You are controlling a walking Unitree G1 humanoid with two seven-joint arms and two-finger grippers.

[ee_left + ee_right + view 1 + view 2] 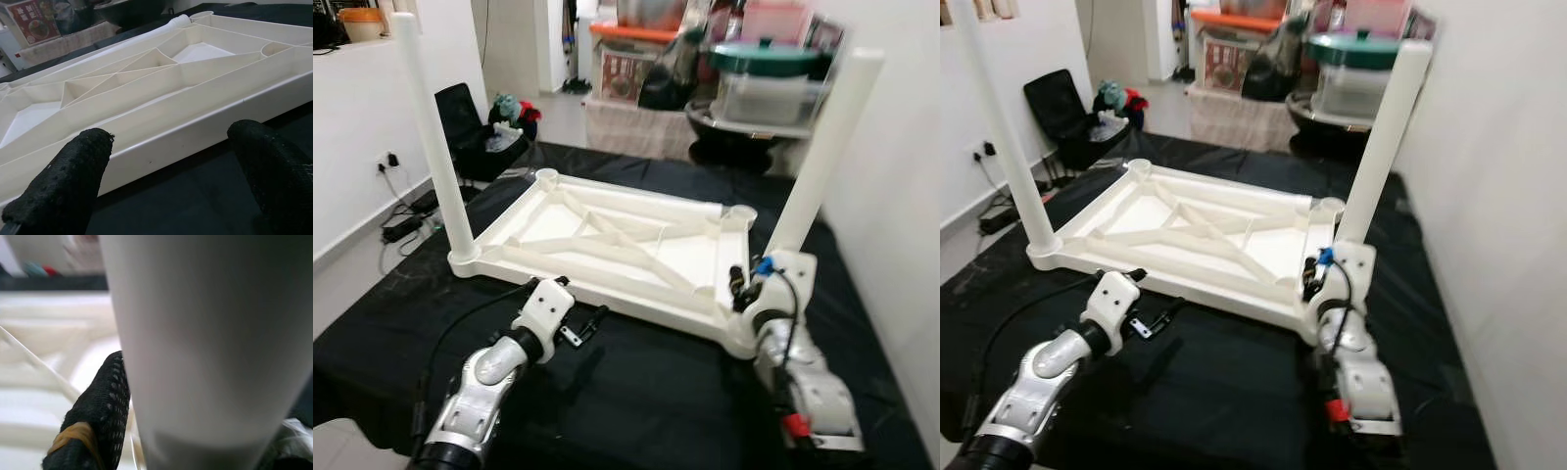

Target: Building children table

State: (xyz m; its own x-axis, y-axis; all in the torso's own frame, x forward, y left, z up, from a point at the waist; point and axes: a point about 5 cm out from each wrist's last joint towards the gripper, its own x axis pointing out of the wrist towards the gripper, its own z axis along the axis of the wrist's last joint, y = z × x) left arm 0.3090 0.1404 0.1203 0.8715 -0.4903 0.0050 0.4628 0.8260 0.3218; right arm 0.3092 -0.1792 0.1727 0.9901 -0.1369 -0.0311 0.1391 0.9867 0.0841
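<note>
The white children's tabletop (607, 245) lies upside down on the black cloth (636, 392). A leg (433, 137) stands in its near-left corner socket. The left gripper (587, 325) hovers just beside the near rim, fingers (63, 186) spread wide and empty. At the near-right corner the right gripper (742, 284) clasps the 2nd leg (822, 157) at its base. If pushed off-axis, that leg could jam or tip the tabletop.

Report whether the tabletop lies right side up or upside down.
Upside down: the tabletop shows its ribbed underside, and two legs point upward from its corners.
</note>
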